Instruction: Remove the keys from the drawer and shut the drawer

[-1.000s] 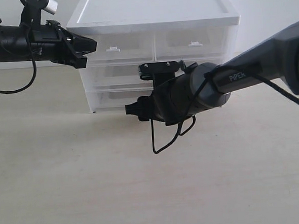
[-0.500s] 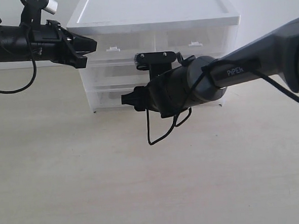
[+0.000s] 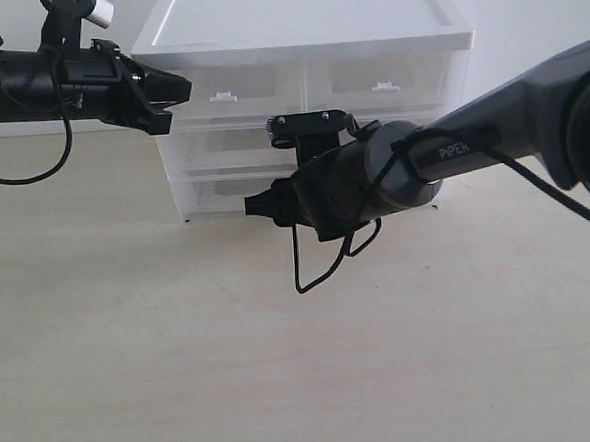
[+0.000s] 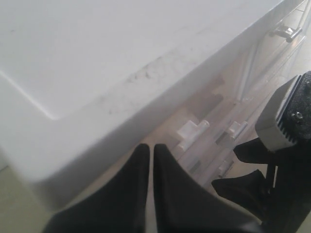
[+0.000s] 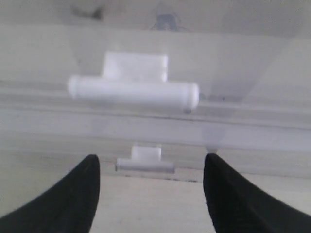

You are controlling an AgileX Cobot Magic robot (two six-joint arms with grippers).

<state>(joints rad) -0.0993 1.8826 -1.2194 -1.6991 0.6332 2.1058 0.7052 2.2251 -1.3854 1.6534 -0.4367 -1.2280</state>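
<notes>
Drawer shut in white cabinet; right hand spread, facing tab handle; left hand pressed together beside cabinet top.

The full-width translucent white plastic drawer is the lowest tier of the white cabinet. It sits a little left of centre in the exterior view, just above the tabletop. Its front lies flush with the tier above, pushed in, and only its left stretch shows. In the right wrist view its small white tab handle sits low in the frame, level and blurred.
</notes>
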